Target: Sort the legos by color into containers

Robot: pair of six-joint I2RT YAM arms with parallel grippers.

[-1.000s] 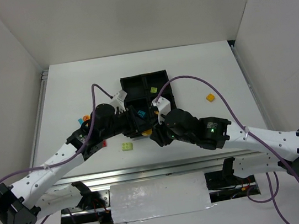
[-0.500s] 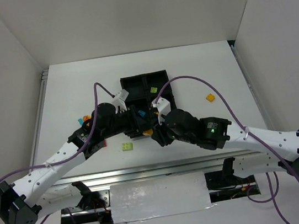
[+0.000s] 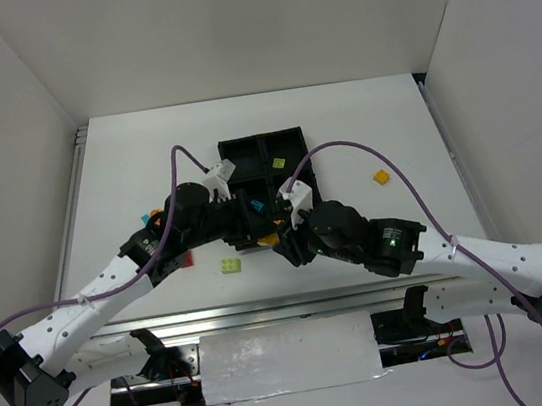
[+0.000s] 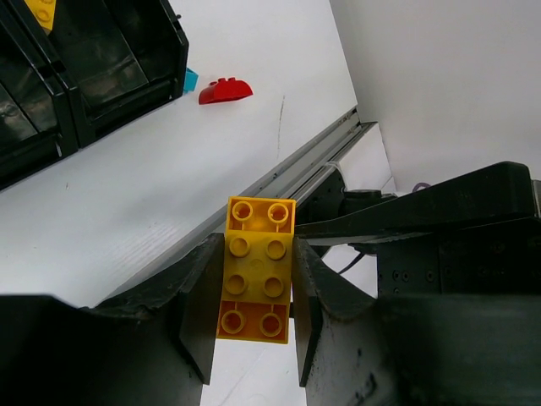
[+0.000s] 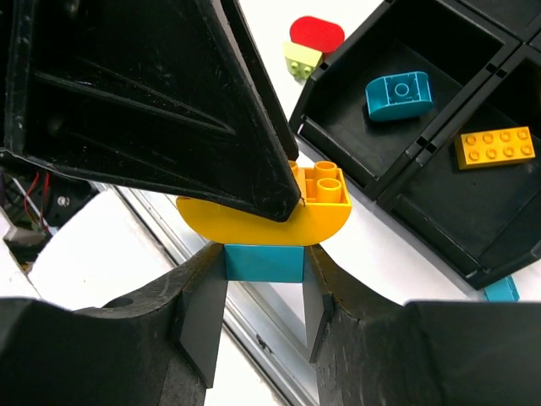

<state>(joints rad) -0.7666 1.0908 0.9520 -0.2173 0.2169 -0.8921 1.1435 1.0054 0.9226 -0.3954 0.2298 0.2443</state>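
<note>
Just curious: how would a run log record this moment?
left gripper shut on yellow studded plastic brick | right gripper shut on cyan plastic brick | bricks joined

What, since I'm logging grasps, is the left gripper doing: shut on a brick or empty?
Shut on the yellow brick: the left gripper presses its fingers against both of its sides.
</note>
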